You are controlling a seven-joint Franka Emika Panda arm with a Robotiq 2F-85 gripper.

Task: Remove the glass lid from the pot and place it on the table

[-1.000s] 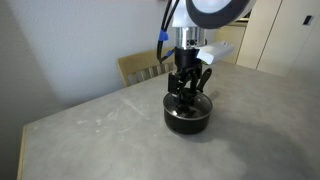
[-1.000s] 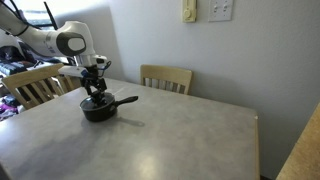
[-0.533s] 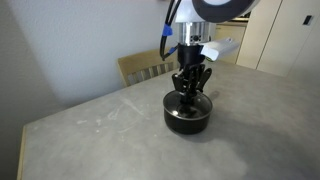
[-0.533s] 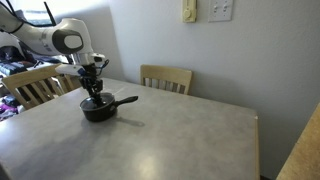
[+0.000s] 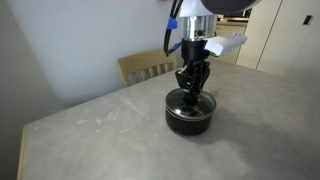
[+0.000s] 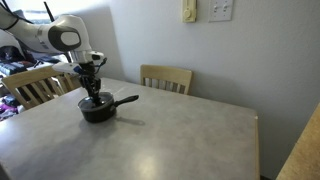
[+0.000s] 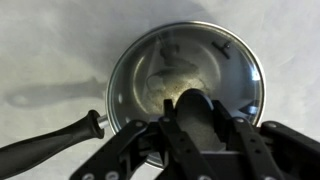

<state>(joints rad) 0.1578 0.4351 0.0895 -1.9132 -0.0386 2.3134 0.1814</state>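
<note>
The small black pot [image 5: 188, 120] stands on the grey table [image 5: 90, 135], its long handle [image 6: 126, 100] pointing sideways. The glass lid [image 7: 190, 60] sits slightly raised and off-centre on the pot, its metal rim out of line with the pot's edge. My gripper [image 7: 197, 115] comes straight down over the middle of the lid, and its two fingers are shut on the black knob [image 7: 195, 104]. Both exterior views show the gripper [image 5: 190, 97] [image 6: 95, 95] upright over the pot [image 6: 97, 109], fingers drawn in tight. In the wrist view the pot's handle [image 7: 45, 142] runs off to the lower left.
A pale wooden chair [image 6: 166, 77] stands at the table's far edge, and another chair [image 6: 35, 85] is beside the arm's base. A wall runs behind the table. The table [image 6: 180, 135] stretches wide away from the pot.
The fingers stood spread on either side of the knob a second ago and have since drawn together onto it. The lid has shifted and risen slightly on the pot.
</note>
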